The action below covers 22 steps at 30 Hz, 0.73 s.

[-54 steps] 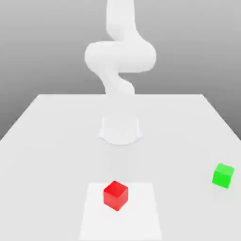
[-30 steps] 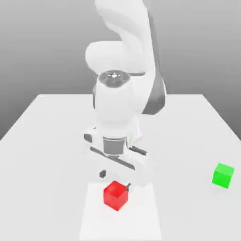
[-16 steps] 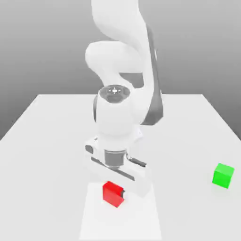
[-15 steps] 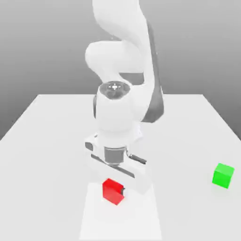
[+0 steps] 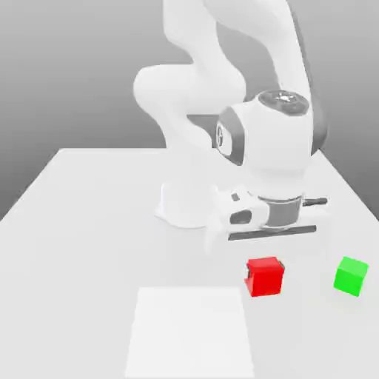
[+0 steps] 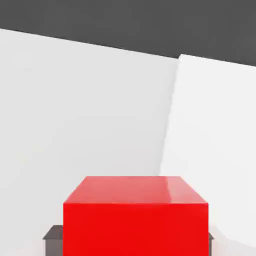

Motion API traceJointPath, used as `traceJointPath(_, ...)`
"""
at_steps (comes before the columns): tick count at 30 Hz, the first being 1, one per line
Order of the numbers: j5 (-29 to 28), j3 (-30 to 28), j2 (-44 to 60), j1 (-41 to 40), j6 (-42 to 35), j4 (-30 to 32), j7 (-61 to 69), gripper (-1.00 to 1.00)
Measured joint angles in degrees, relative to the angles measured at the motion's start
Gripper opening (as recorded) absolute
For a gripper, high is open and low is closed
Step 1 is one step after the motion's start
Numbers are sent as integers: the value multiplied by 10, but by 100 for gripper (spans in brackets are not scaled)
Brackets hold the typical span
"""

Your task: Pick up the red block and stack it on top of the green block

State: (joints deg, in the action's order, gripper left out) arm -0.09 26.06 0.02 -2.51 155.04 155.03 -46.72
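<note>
The red block (image 5: 265, 277) hangs a little above the table, and my gripper (image 5: 265, 275) is shut on it from above. In the hand view the red block (image 6: 135, 220) sits close up between dark fingertips (image 6: 52, 233) that show at its two sides. The green block (image 5: 350, 276) rests on the table at the exterior view's right, about a block's width away from the red one and at a similar height in the picture.
A pale square patch (image 5: 189, 331) marks the table near the front, to the left of the red block in the exterior view. The arm's white base (image 5: 185, 203) stands at the table's middle, behind the gripper.
The gripper has closed on the red block, lifted it off the pale square and carried it toward the exterior view's right, near the green block. The green block has stayed put.
</note>
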Motion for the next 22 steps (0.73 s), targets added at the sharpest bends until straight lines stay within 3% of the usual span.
traceJointPath(11, -3, 112, 3, 96, -33, -36, 248, -100)
traceJointPath(14, -62, 119, 43, 129, -12, -47, 239, -100)
traceJointPath(19, -175, 62, 117, 167, 37, -55, 163, -100)
traceJointPath(20, -194, 46, 130, 180, 47, -56, 149, 100)
traceJointPath(22, -194, 46, 130, 180, 47, -56, 149, 100)
